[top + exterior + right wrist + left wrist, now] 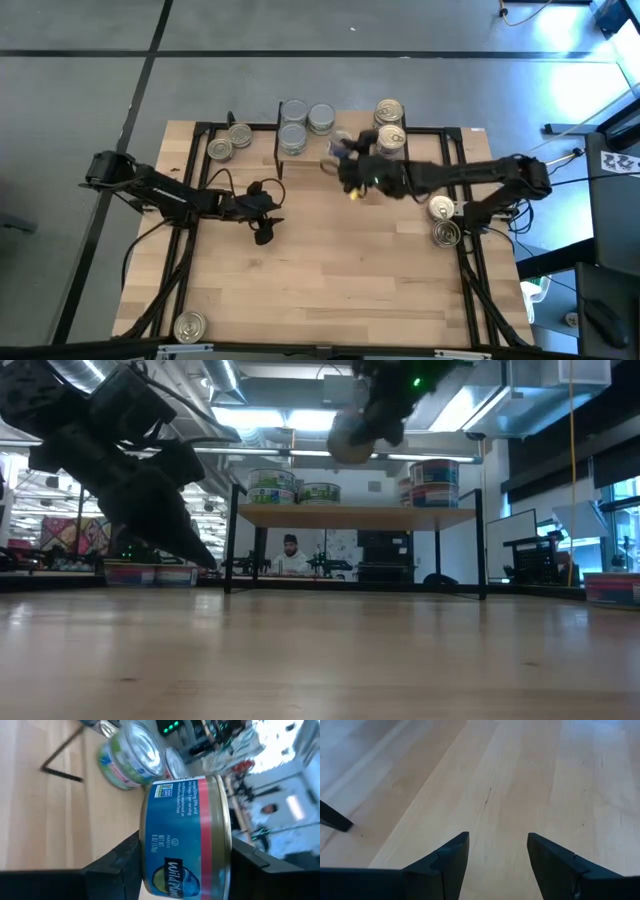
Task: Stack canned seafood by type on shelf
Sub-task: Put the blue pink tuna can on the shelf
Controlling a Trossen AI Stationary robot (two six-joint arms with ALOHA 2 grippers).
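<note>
Clamped between the right gripper (182,870) jaws, a blue-labelled can (187,837) hangs roughly upright, just short of the shelf (340,140) at the tabletop's far edge, where stacked cans (295,125) stand. Left gripper (497,857), jaws spread and empty, waits mid-tabletop; right arm is nearer.

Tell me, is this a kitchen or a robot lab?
Probably a robot lab or workshop: exposed ceiling ducts, a person at a workbench, and cluttered equipment benches behind the wooden table.
</note>
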